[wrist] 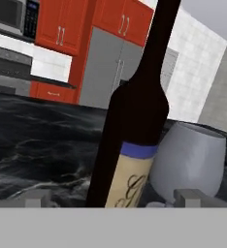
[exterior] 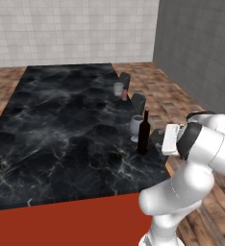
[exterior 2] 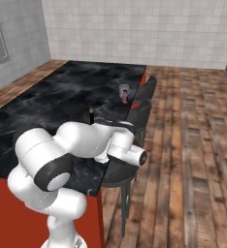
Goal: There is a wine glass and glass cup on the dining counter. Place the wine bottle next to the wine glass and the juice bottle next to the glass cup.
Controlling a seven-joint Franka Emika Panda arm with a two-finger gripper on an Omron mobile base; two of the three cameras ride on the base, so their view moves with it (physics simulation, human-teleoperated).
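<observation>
I judge the tall dark glass wine bottle [wrist: 135,126] top-heavy and slippery, so I'd grip its labelled body; my fingers [wrist: 188,196] stand wide either side.

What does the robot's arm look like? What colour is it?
The arm is glossy white with rounded, tube-like segments and dark grey bands at the joints. Its gripper has two small grey finger tips, blocky and square. No cables or markings show.

Wine bottle [exterior: 143,135] upright on dining counter [exterior: 61,134], centre-right of left base frame, just beside wine glass [exterior: 136,127] behind it. Glass cup [exterior: 118,89] and juice bottle [exterior: 124,94] side by side higher up, near right edge.
</observation>
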